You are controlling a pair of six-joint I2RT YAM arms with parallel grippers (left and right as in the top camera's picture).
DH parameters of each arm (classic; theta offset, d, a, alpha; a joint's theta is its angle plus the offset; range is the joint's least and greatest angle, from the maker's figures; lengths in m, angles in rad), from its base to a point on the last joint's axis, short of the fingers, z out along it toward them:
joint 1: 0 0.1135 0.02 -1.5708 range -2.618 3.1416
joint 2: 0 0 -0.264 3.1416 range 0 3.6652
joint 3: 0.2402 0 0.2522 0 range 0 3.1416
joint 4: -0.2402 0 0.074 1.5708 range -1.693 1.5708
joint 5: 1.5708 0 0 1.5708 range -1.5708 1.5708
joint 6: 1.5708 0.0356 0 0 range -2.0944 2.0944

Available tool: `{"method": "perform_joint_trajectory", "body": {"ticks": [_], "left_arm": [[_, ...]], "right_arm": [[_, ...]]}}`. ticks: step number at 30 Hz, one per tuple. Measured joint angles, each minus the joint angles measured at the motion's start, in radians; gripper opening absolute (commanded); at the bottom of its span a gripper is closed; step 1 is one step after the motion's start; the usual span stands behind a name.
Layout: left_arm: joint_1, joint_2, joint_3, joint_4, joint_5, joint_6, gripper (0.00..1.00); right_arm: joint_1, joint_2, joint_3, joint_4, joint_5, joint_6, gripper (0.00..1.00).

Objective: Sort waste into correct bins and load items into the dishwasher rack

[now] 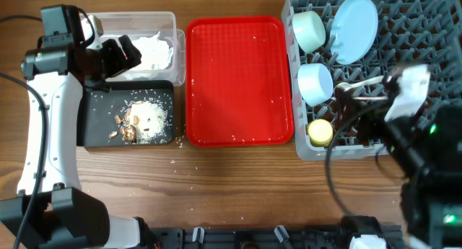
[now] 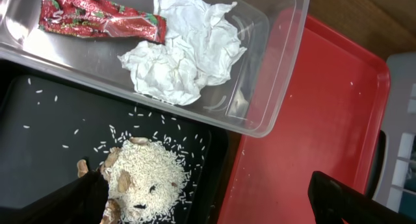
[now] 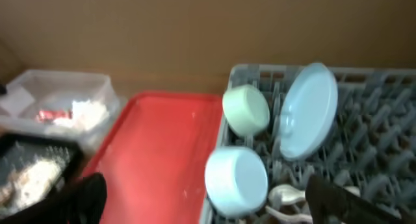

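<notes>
From above, the left gripper (image 1: 119, 54) hangs in the upper left of the frame, right over the edge where the tub (image 1: 170, 18) meets the black tray (image 1: 97, 105); from up here I cannot tell how wide its jaws stand. There is a tissue (image 1: 155, 50) in the tub and a heap of scraps (image 1: 141, 119) on the black tray. The red tray (image 1: 238, 79) sits in the middle of the frame. The rack (image 1: 426, 32) fills the right side, loaded with a green bowl (image 1: 310, 30), plate (image 1: 355, 29), blue bowl (image 1: 315, 83), cup (image 1: 320, 132) at its lower left corner and white cutlery (image 1: 355, 85). The right gripper (image 1: 345, 106) is high over the rack beside the cutlery. In the left wrist view the fingers (image 2: 71, 201) are spread wide at the bottom corners with nothing between them. The wrapper (image 2: 97, 19) and tissue lie in the tub across the top, and the rice and brown scraps are piled on the black tray at lower left. The right wrist view is blurry, but the jaws are parted and empty at the bottom edge. The two bowls and the plate stand on edge in the rack at centre right, with a spoon (image 3: 286, 197) just below the blue bowl and the tub far off at the left.
</notes>
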Motion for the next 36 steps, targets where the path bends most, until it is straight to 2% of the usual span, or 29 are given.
{"method": "perform_joint_trajectory", "body": {"ticks": [5,10,13,22,36], "left_arm": [[0.000,-0.001,0.000,0.002,0.000,0.002,1.00],[0.000,-0.002,0.000,0.001,0.000,0.002,1.00],[0.000,-0.002,0.000,0.001,0.000,0.002,1.00],[0.000,-0.002,0.000,0.001,0.000,0.002,1.00],[0.000,-0.002,0.000,0.001,-0.001,0.002,1.00]], "right_arm": [[0.000,-0.341,-0.440,0.330,0.007,-0.033,1.00],[0.000,-0.564,-0.766,0.477,0.009,-0.043,1.00],[0.000,-0.659,-0.893,0.551,0.011,-0.044,1.00],[0.000,-0.679,-0.956,0.635,0.011,-0.044,1.00],[0.000,-0.679,-0.957,0.635,0.011,-0.044,1.00]]}}
